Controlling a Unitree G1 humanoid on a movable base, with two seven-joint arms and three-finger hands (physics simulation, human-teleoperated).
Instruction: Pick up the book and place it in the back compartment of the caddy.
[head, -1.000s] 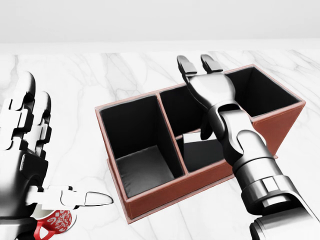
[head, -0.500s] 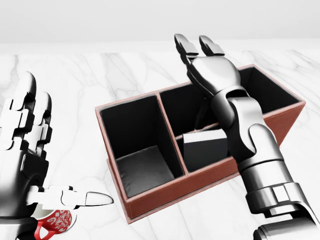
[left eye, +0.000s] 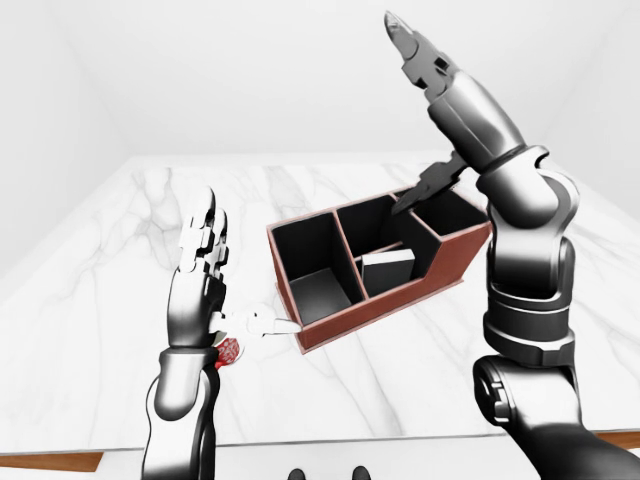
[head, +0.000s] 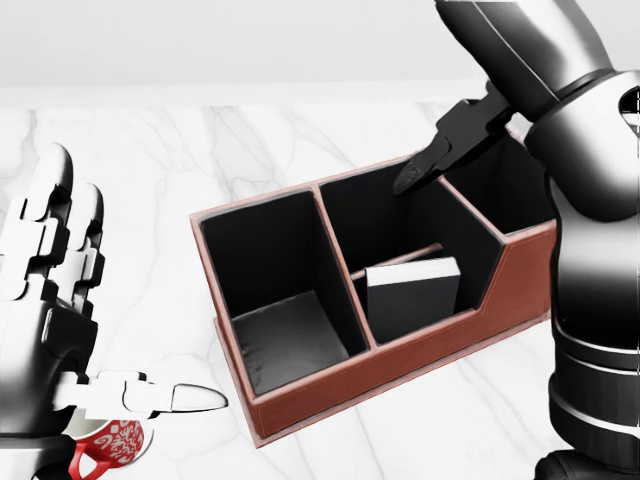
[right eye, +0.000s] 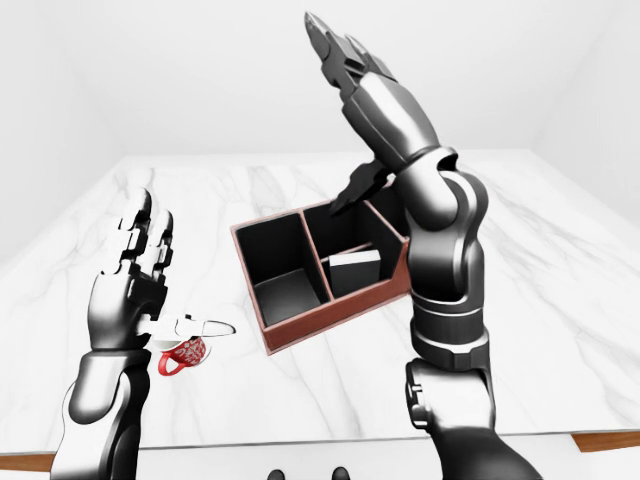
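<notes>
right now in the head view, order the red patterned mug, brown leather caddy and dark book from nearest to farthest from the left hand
1. Red patterned mug, just below the left hand, bottom left.
2. Brown leather caddy, to the hand's right.
3. Dark book, upright in the caddy's middle section.

The caddy (head: 300, 395) is open on top, and its left box is free. The book (head: 413, 293) fills part of the middle box. The right hand (left eye: 425, 60) is high above it, and the marble surface (left eye: 120, 290) has lots of room.

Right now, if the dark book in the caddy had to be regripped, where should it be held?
Probably by the top edge of the dark book, reached from above: it stands upright in the brown leather caddy, whose walls block its sides. The right hand is raised clear.
</notes>
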